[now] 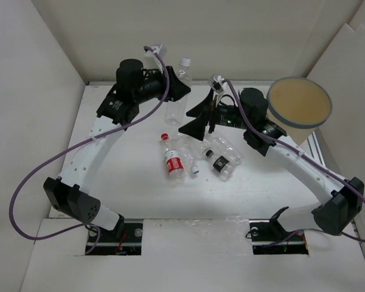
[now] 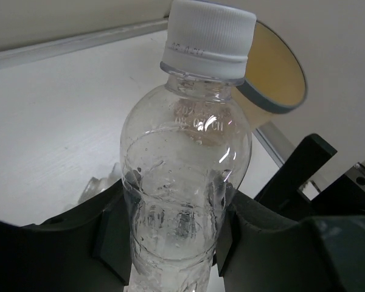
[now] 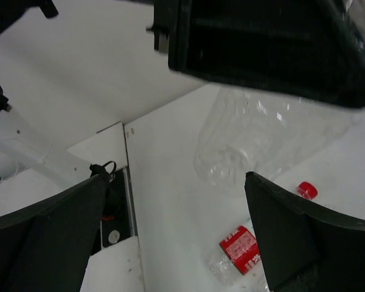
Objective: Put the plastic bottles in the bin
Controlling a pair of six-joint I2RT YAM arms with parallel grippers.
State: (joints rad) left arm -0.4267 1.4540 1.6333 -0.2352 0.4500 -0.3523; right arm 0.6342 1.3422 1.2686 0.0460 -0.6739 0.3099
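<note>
My left gripper (image 1: 177, 91) is shut on a clear white-capped plastic bottle (image 1: 177, 100) and holds it above the table at the back. In the left wrist view the bottle (image 2: 185, 152) stands upright between the pads (image 2: 109, 234), cap up. My right gripper (image 1: 198, 117) is open and empty, just right of that bottle's lower end. The held bottle's base (image 3: 255, 137) shows between my right fingers (image 3: 304, 243). The tan bin (image 1: 299, 102) is at the back right and also shows in the left wrist view (image 2: 274, 82). A red-capped, red-labelled bottle (image 1: 172, 159), a black-labelled bottle (image 1: 222, 163) and other clear bottles (image 1: 222, 146) lie mid-table.
White walls close in the table at the back and on both sides. A purple cable (image 1: 61, 161) loops off the left arm. The right arm (image 1: 292, 155) runs below the bin. The red-labelled bottle (image 3: 240, 248) lies under my right gripper.
</note>
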